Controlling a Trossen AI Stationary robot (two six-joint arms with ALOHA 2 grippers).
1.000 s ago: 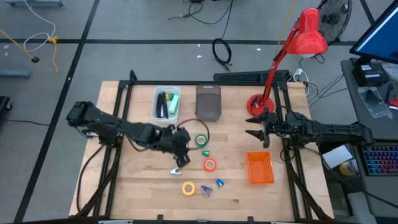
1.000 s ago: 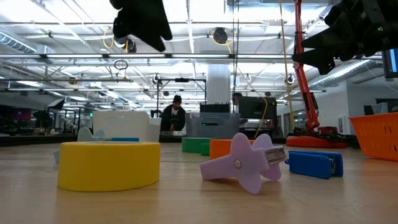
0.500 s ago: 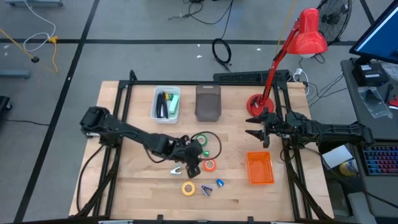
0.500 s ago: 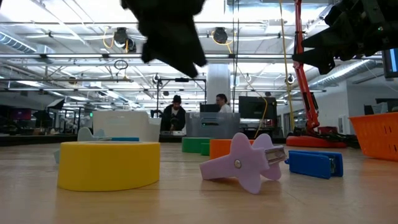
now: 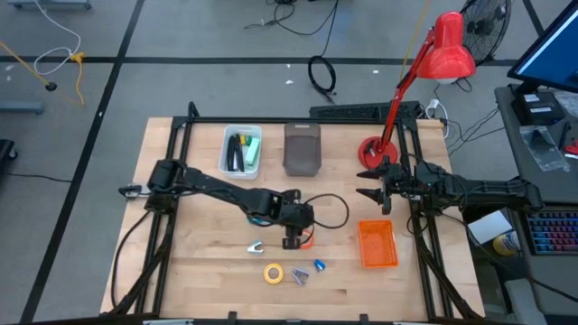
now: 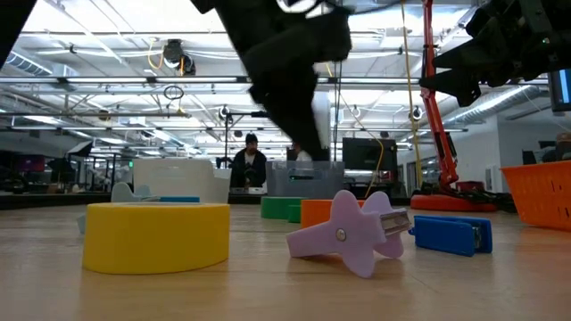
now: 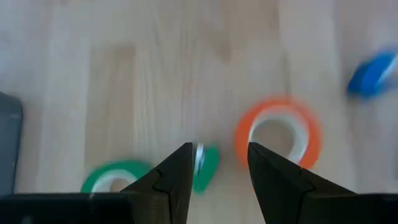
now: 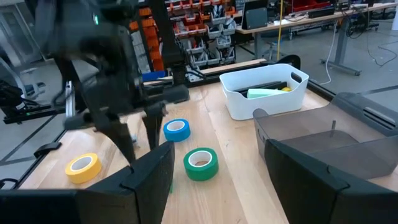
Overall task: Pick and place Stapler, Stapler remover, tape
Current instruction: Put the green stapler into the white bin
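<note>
Jaws of my left gripper [image 5: 293, 242] stand parted and hold nothing above the orange tape [image 7: 279, 132], with the green tape [image 7: 115, 177] beside; contact looks absent, though blur hinders. Yellow tape [image 5: 274, 273] lies nearer me; farther right, my right gripper [image 5: 373, 184] waits partly open, empty, near the red lamp [image 5: 447, 48].

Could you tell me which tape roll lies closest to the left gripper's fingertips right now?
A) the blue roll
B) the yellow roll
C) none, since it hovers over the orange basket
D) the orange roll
D: in the left wrist view the orange roll lies just ahead of the open left gripper, and the high view agrees.
</note>
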